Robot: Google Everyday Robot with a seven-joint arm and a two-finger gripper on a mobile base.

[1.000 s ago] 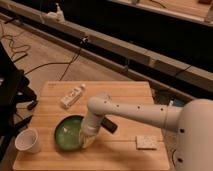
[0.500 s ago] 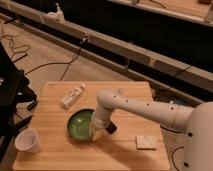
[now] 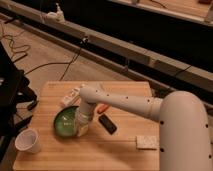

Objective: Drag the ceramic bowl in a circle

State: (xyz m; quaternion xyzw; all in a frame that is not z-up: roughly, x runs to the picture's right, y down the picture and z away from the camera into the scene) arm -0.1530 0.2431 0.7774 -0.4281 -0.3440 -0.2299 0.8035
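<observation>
The ceramic bowl [image 3: 66,122] is round, shallow and glossy green, and sits on the left part of the wooden table [image 3: 115,155]. My gripper [image 3: 82,128] points down at the bowl's right rim and is shut on it. The white arm reaches in from the right and hides the bowl's right edge.
A white cup [image 3: 28,141] stands at the front left corner, close to the bowl. A black flat object [image 3: 107,123] and an orange item [image 3: 103,107] lie just right of the gripper. A white bottle [image 3: 70,96] lies behind the bowl. A small white pad [image 3: 146,143] lies front right.
The bowl and the gripper on its rim moved right and away from me, then back to the left. The cup and the other items have not moved.
</observation>
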